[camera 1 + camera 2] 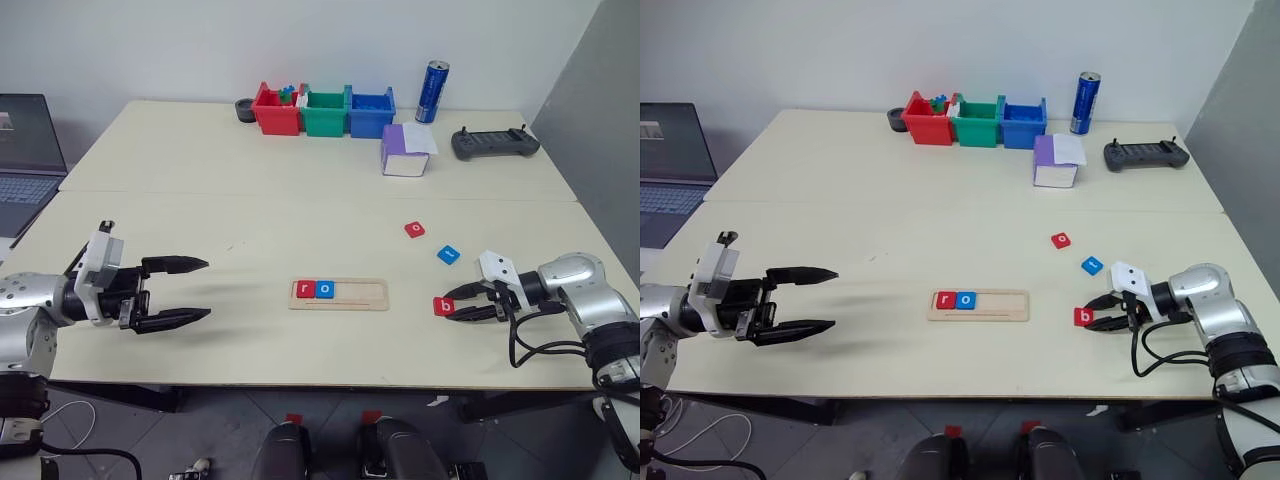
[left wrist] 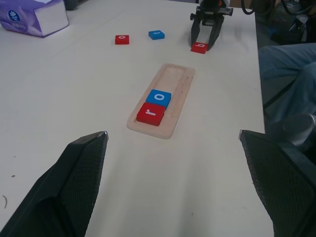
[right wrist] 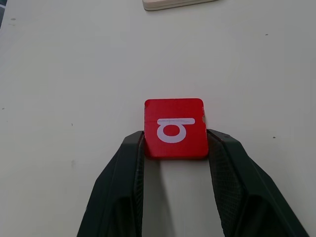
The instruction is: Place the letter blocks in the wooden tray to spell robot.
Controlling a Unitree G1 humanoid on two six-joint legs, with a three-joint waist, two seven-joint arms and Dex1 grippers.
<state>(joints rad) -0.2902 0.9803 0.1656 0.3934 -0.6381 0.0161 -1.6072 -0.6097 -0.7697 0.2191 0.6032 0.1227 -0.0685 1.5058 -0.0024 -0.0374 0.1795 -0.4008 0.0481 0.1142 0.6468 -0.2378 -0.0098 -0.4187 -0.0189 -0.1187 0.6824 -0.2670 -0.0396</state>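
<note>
The wooden tray [image 1: 362, 295] lies at the table's front middle, with a red "r" block [image 1: 305, 290] and a blue "o" block [image 1: 325, 290] side by side at its left end. A red "b" block [image 3: 175, 128] rests on the table to the tray's right, and my right gripper [image 3: 175, 143] is shut on its two sides. Farther back on the right lie a red "o" block [image 1: 414, 229] and a blue block [image 1: 449, 254]. My left gripper [image 1: 207, 288] hovers open to the left of the tray, holding nothing.
Red [image 1: 276, 110], green [image 1: 324, 112] and blue bins [image 1: 369, 114] stand in a row at the back, with a blue can [image 1: 432, 92] beside them. A purple-and-white box [image 1: 405, 151] and a black controller [image 1: 494, 143] sit back right. A laptop [image 1: 28, 150] is at far left.
</note>
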